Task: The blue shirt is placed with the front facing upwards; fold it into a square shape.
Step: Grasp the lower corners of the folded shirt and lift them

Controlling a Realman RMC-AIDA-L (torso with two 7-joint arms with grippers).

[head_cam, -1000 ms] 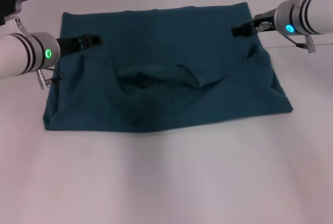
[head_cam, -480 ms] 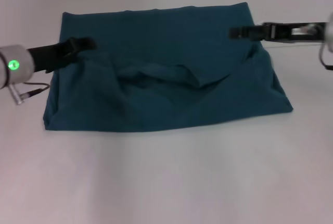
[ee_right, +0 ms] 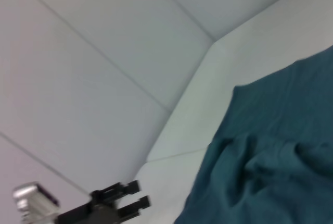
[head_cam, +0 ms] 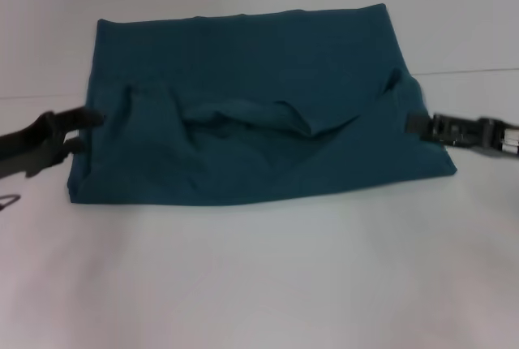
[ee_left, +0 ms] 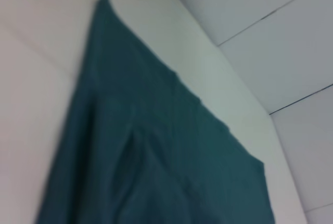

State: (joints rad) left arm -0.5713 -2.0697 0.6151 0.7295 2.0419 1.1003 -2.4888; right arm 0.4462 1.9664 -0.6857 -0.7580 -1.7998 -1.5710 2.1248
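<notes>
The blue shirt [head_cam: 259,105] lies on the white table as a wide folded rectangle, plain teal side up, with a rumpled ridge across its middle; no print shows. Its cloth also fills part of the left wrist view [ee_left: 156,151] and shows in the right wrist view [ee_right: 281,166]. My left gripper [head_cam: 83,130] is low at the shirt's left edge, open, with nothing between its fingers; the right wrist view catches it too [ee_right: 136,193]. My right gripper [head_cam: 415,124] sits high over the shirt's right edge, its tip well clear of the cloth.
White table [head_cam: 268,276] spreads in front of the shirt. Pale wall panels [ee_right: 104,41] rise behind the table's far edge. A thin cable loop [head_cam: 8,200] hangs by the left arm.
Both arms have moved from over the shirt's far part and pulled outward to its left and right edges. The shirt itself has not moved.
</notes>
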